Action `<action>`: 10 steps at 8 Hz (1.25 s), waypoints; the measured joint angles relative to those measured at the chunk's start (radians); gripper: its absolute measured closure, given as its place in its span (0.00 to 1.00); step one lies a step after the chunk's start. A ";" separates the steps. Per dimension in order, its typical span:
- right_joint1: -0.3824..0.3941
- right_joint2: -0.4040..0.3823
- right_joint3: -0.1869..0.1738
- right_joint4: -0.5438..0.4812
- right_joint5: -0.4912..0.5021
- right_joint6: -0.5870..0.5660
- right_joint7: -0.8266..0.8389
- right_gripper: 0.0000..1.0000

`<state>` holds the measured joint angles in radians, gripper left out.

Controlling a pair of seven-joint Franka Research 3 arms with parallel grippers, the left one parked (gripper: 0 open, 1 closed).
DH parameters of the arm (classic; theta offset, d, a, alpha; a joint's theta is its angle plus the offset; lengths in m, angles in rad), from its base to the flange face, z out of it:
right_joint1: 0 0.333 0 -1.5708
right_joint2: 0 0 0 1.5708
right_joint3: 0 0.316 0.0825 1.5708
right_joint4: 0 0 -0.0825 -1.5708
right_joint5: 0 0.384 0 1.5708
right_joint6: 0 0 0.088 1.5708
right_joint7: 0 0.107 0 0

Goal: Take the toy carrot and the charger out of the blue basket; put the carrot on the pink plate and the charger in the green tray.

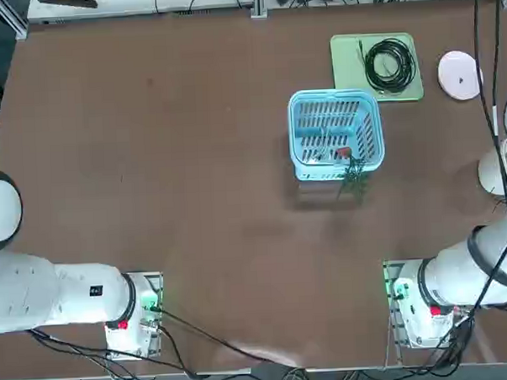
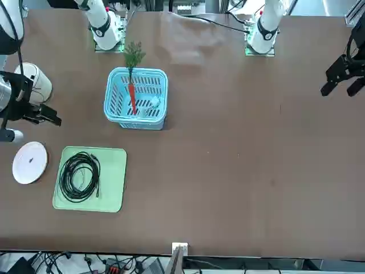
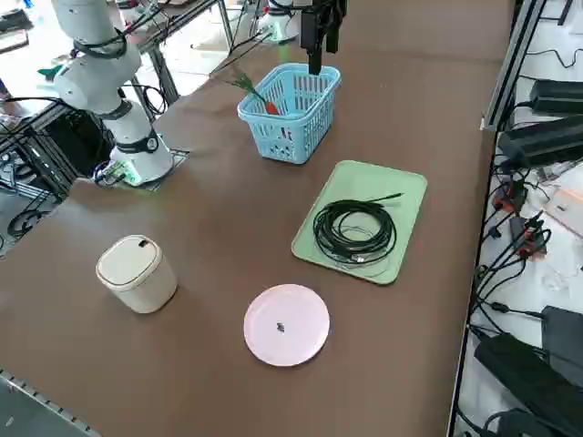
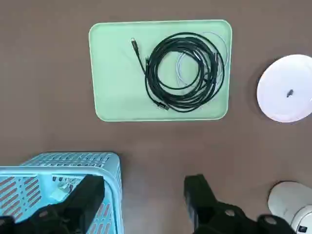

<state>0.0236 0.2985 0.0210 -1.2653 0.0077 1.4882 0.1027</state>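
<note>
The blue basket (image 1: pixel 333 94) (image 2: pixel 137 71) (image 3: pixel 291 127) (image 4: pixel 73 157) stands near the table's middle. The toy carrot (image 2: pixel 132 97) (image 1: pixel 343 155) (image 3: pixel 270 106) leans upright inside it, its green tuft poking over the rim on the robot's side. The whitish charger (image 2: pixel 153 103) lies on the basket floor beside the carrot. The green tray (image 1: pixel 349 55) (image 2: pixel 114 182) (image 3: pixel 401 196) (image 4: pixel 117 87) lies beyond the basket, and the pink plate (image 1: pixel 459 74) (image 2: pixel 29 162) (image 3: pixel 286 324) (image 4: pixel 287 87) sits to the tray's right. My right gripper (image 4: pixel 141 200) (image 2: pixel 48 116) hangs high, right of the basket, open and holding nothing.
A black coiled cable (image 1: pixel 389 65) (image 2: pixel 80 176) (image 3: pixel 355 232) (image 4: pixel 183 73) lies on the green tray. A white cylinder-shaped container (image 3: pixel 137 271) (image 1: pixel 494 173) (image 4: pixel 287 197) stands on the table near the right edge, below my right arm.
</note>
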 joint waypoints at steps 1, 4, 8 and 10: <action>0.000 0.000 0.000 0.000 0.000 0.000 -0.001 0.00; -0.003 0.000 0.000 0.000 0.000 0.002 -0.070 0.00; 0.003 -0.021 0.005 -0.069 0.021 0.000 -0.080 0.00; 0.028 -0.134 0.011 -0.300 0.051 0.128 -0.060 0.00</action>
<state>0.0513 0.1642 0.0321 -1.5653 0.0587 1.6159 0.0431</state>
